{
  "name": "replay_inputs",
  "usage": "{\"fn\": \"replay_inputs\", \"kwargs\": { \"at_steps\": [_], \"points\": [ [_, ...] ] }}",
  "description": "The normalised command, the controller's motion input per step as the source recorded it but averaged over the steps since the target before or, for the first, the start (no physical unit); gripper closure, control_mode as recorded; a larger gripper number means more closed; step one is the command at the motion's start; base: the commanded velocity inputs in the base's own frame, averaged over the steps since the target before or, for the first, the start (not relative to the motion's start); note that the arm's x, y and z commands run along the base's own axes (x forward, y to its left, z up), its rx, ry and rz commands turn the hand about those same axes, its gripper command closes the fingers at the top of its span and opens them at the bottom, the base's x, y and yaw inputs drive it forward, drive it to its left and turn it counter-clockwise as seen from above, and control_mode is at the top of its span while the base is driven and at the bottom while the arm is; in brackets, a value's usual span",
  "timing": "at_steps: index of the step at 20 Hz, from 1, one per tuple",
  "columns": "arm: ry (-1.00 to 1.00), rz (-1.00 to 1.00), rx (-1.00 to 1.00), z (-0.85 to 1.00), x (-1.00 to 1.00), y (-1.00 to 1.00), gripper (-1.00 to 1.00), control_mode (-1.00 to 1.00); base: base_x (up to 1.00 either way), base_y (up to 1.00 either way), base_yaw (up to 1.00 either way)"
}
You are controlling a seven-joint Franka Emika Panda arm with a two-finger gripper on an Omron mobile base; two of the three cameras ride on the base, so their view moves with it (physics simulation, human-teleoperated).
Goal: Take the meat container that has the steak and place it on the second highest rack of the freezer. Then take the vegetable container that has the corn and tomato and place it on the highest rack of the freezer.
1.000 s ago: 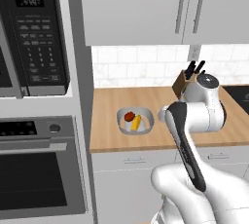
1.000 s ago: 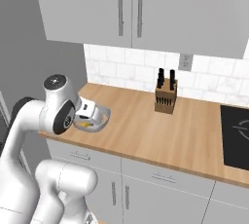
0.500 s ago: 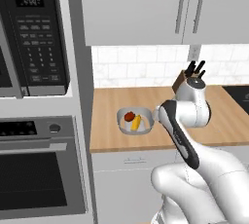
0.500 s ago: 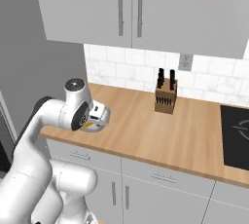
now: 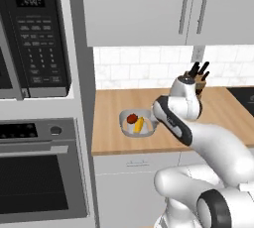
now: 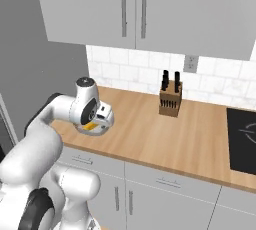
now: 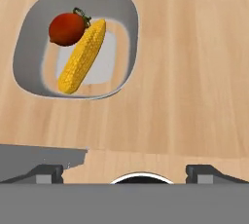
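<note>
Hand view: veg container (image 7: 127, 38) sits on the wood counter (image 7: 194, 72), ahead of the gripper (image 7: 124, 172) and off to one side, well clear of both tips. Jaws spread wide, nothing held. Corn (image 7: 82, 56) lies diagonally in the tray, tomato (image 7: 67, 28) touching its upper end.

Left base view: container (image 5: 124, 121) is near the counter's front edge, close to the oven column (image 5: 82, 123), with the arm bent over just beside it.

Handling guess: rigid shallow tray, light, smooth rim, probably slippery. Contents are loose, and the tomato will roll if the tray is tipped. Best hold looks like a pinch over the near wall, one finger inside and one outside, away from the corn. Keep it level on the lift.
</note>
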Motion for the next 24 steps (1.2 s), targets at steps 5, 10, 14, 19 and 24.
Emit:
{"fn": "replay_inputs", "kwargs": {
  "at_steps": [5,10,14,19,24],
  "points": [
    [0.13,-0.07,0.01,-0.36,0.58,0.0,-1.0,-1.0,0.0,0.0,0.0],
    [0.23,-0.23,0.0,-0.01,0.14,0.0,-1.0,-1.0,0.0,0.0,0.0],
    [0.09,-0.14,0.02,-0.36,0.03,-0.03,-1.0,-1.0,0.0,0.0,0.0],
    [-0.02,-0.02,0.13,-0.62,0.0,-0.02,-1.0,-1.0,0.0,0.0,0.0],
    [-0.03,-0.04,0.12,-0.53,0.0,0.0,-1.0,-1.0,0.0,0.0,0.0]
  ]
}}
